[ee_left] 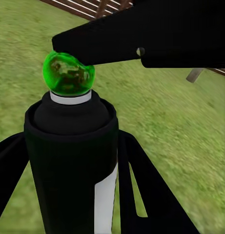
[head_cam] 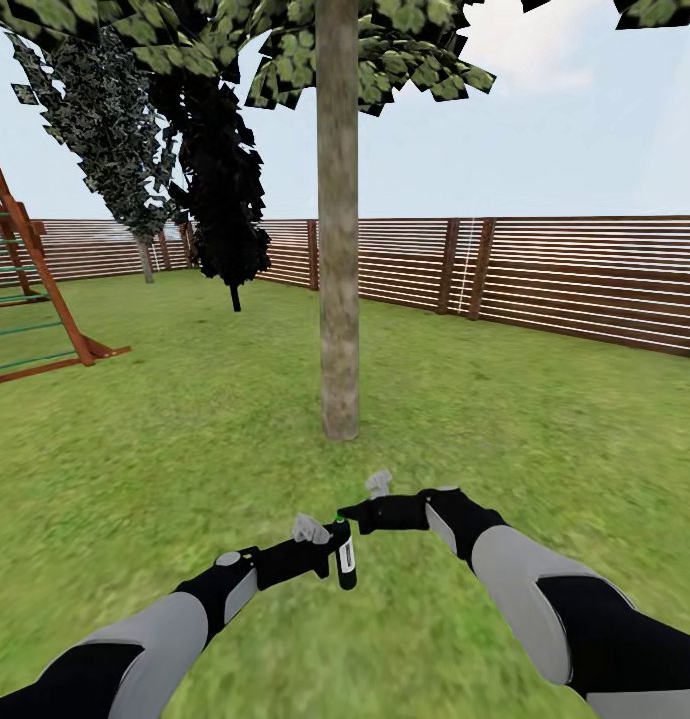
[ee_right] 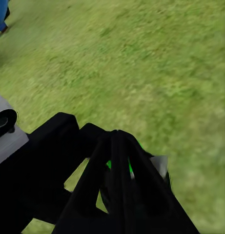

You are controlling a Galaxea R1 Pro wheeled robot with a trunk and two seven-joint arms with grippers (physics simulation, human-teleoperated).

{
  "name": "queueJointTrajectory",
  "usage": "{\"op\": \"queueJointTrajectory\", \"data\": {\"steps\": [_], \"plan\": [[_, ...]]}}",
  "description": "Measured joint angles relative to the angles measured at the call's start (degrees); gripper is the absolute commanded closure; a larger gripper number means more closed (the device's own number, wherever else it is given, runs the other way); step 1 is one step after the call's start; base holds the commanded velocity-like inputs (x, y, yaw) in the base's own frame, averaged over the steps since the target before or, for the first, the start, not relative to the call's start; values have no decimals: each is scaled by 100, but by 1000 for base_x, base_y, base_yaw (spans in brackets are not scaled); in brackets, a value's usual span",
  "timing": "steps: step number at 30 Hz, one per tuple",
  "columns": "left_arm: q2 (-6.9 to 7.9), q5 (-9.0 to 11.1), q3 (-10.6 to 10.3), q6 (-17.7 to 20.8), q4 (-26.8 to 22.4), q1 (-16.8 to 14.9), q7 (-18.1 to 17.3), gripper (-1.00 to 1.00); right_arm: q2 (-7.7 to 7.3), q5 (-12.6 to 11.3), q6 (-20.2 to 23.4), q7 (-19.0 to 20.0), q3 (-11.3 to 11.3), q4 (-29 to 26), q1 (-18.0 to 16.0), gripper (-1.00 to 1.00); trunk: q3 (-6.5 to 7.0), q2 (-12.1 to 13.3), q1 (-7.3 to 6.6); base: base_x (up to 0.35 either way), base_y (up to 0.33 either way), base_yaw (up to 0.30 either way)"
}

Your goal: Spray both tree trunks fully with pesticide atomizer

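I am standing in a fenced back garden, rendered in a simulator. Green lawn is spreading in every direction underfoot. A brown fence of horizontal wooden slats is running across the far side from ten o'clock round to three o'clock, closing the plot in. At twelve o'clock a tall tree trunk is rising straight from the grass, its blocky green leaves hanging overhead. Dark narrow conifers are standing near the fence at eleven o'clock. At nine o'clock a wooden playset is sitting on the lawn. Pale sky is showing above the fence.
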Motion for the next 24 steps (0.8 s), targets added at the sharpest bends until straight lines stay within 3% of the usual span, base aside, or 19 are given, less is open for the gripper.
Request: {"op": "queueJointTrajectory", "data": {"steps": [6,10,11,13,14,16,17,18,20,23,24], "plan": [[0,8,19,-4,-2,0,0,100,-35,5,-2,-911,0,-26,-6,100,0,0,0,0,0,0],[0,10,23,-5,-2,0,4,100,-61,-13,2,-2006,-9,-39,-13,100,0,0,0,0,0,0],[0,12,29,-5,-2,0,18,100,-78,-18,-2,-2509,-10,-40,-13,-100,0,0,0,0,0,0],[15,16,53,-6,-4,0,55,100,-350,-32,-6,-3578,-19,-41,-14,-100,0,0,0,0,0,0],[19,16,54,-7,-3,0,62,100,-440,-44,-10,-3699,-20,-41,-14,-100,0,0,0,0,0,0],[36,22,77,-14,-7,0,189,100,-776,-48,-66,-3975,-30,-42,-14,-100,0,0,0,0,0,0],[45,26,92,-16,-11,0,445,100,-1040,-52,-166,-4108,-37,-31,-12,-100,0,0,0,0,0,0],[46,26,89,-18,-11,0,580,100,-1147,-56,-210,-4173,-38,-21,-11,-100,0,0,0,0,0,0],[41,40,125,-17,-13,0,1356,100,-1425,-53,-373,-4649,-37,86,92,-100,-1,0,0,0,0,0],[9,51,146,-28,-13,0,2876,100,-1735,-63,-867,-5603,-40,393,402,-100,-1,0,0,0,0,0],[1,93,205,-28,-14,0,3928,100,-1875,-70,-1397,-6012,-45,688,626,-100,-1,0,0,0,0,0]]}}
